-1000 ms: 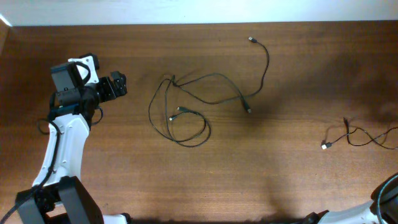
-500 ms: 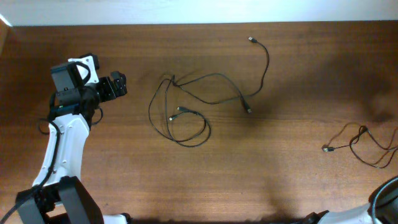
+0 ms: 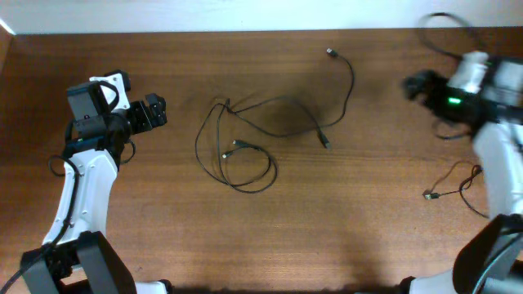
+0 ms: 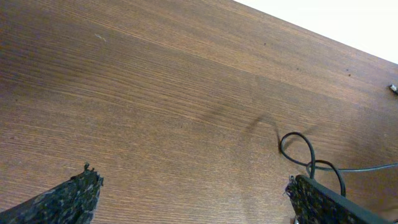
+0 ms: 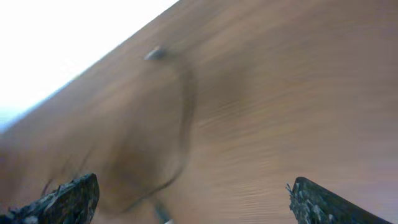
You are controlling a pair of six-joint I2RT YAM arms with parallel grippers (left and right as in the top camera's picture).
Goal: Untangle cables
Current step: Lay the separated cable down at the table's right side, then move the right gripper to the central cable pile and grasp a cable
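While 1 cable lies apart, tangled cables sprawl on the table.

A dark brown wooden table fills almost the whole overhead view, its fine grain running straight from 9 o'clock to 3 o'clock. A bright white band borders the tabletop along the 12 o'clock edge, though it is unclear whether this is wall or floor. The light is even and casts only soft, faint shadows near the centre of the wood. From the left wrist view the same white shows beyond the table's far edge at 1 o'clock. In the blurred right wrist view it glares at 10 o'clock.
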